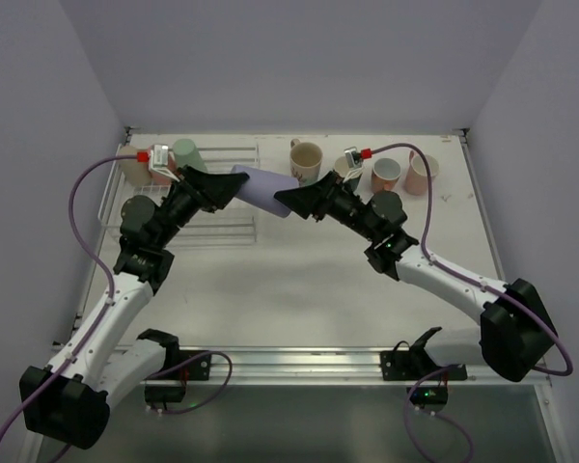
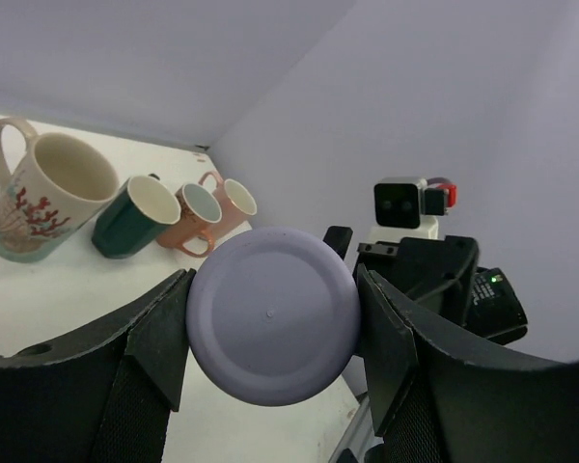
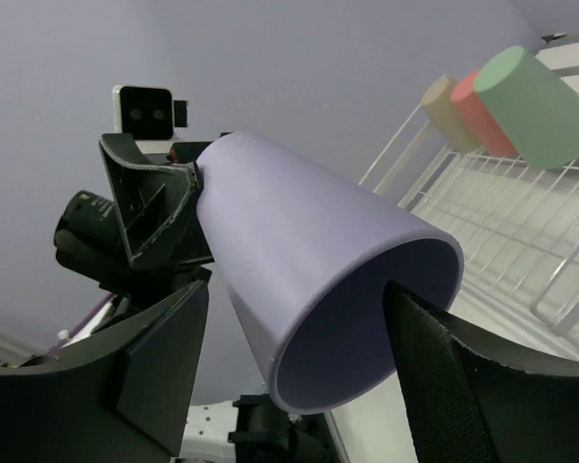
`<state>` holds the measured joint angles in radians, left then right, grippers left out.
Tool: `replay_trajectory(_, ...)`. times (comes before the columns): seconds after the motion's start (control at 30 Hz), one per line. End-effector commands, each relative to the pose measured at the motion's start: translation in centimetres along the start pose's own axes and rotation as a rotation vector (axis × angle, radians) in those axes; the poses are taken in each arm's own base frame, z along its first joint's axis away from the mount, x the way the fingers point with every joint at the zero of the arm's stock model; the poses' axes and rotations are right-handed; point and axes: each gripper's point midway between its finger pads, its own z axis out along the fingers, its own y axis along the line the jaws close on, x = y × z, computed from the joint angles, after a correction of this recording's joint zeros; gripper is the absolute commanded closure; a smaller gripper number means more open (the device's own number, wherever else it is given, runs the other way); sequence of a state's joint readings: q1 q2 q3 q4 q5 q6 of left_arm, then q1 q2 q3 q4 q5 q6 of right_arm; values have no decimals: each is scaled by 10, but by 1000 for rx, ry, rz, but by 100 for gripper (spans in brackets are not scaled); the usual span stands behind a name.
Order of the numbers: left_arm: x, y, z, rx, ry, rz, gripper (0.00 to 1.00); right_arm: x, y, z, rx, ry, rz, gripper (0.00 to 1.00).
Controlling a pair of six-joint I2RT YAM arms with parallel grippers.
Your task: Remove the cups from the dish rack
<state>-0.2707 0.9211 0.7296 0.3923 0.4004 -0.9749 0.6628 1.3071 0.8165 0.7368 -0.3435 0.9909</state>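
Observation:
A lilac tumbler (image 1: 265,190) hangs on its side in the air between both arms. My left gripper (image 1: 234,183) is shut on its base end (image 2: 273,314), one finger on each side. My right gripper (image 1: 288,203) is open at the mouth end: one finger reaches inside the tumbler (image 3: 309,251), while the other stands outside the wall with a gap. The wire dish rack (image 1: 222,227) lies at the left and holds mint green (image 1: 185,152), salmon (image 1: 159,164) and beige (image 1: 130,166) cups.
Four mugs stand on the table at the back right: cream floral (image 1: 305,160), dark green (image 1: 347,169), salmon (image 1: 386,174) and pink (image 1: 422,174). Walls close off the back and both sides of the table.

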Motion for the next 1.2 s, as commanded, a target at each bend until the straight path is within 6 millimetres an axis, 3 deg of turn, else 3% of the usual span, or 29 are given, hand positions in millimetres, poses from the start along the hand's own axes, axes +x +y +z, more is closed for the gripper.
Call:
replay_trajectory(0.0,-5,-30,-3,134,-8,-11,70,-6,32,-3,-141,-28,-8,26)
replay_trajectory(0.03,-3,-28,-3,130,-4,-13,69,-7,35,-4,-155,-30,-8,44)
replay_trajectory(0.17,1,-25,-4,127,6,-11,56,-12,48,-10,-212,-57,-2,76)
replay_trajectory(0.27,7,-20,-6,122,20,-1,27,-13,54,-13,-232,-65,-9,97)
replay_trajectory(0.3,10,-17,-6,108,33,-1,7,-14,56,-15,-236,-71,-11,100)
replay_trajectory(0.33,10,-15,-5,95,40,5,1,-15,57,-16,-236,-74,-14,100)
replay_trajectory(0.4,15,-4,-6,37,69,40,0,-18,56,-18,-208,-78,-39,100)
replay_trajectory(0.43,9,-9,-6,35,65,67,0,-20,55,-18,-190,-82,-58,100)
replay_trajectory(0.47,7,-7,-7,20,67,121,0,-16,40,-17,-112,-59,-79,100)
replay_trajectory(0.5,9,0,-10,-30,85,136,0,-20,42,-17,-90,-56,-105,100)
replay_trajectory(0.53,1,-7,-13,-35,73,174,0,-25,44,-21,-65,-60,-182,100)
replay_trajectory(0.57,2,5,-19,-102,91,229,0,-25,31,-22,35,-28,-199,100)
replay_trajectory(0.63,-6,3,-28,-135,77,303,0,-33,22,-30,142,-6,-282,100)
replay_trajectory(0.7,-4,15,-43,-208,99,382,0,-37,-8,-47,340,64,-385,100)
replay_trajectory(0.83,11,38,-63,-274,165,486,0,-48,-75,-98,657,221,-487,100)
replay_trajectory(0.87,15,43,-67,-284,174,496,0,-41,-91,-115,736,294,-475,100)
replay_trajectory(0.93,29,66,-76,-326,202,512,0,-44,-123,-148,916,354,-477,100)
replay_trajectory(1.0,40,84,-80,-365,227,518,0,-47,-148,-167,1060,391,-484,100)
replay_trajectory(1.03,41,86,-80,-362,238,533,0,-51,-161,-187,1162,412,-488,100)
replay_trajectory(1.17,44,73,-78,-308,255,545,0,-60,-196,-220,1344,479,-437,100)
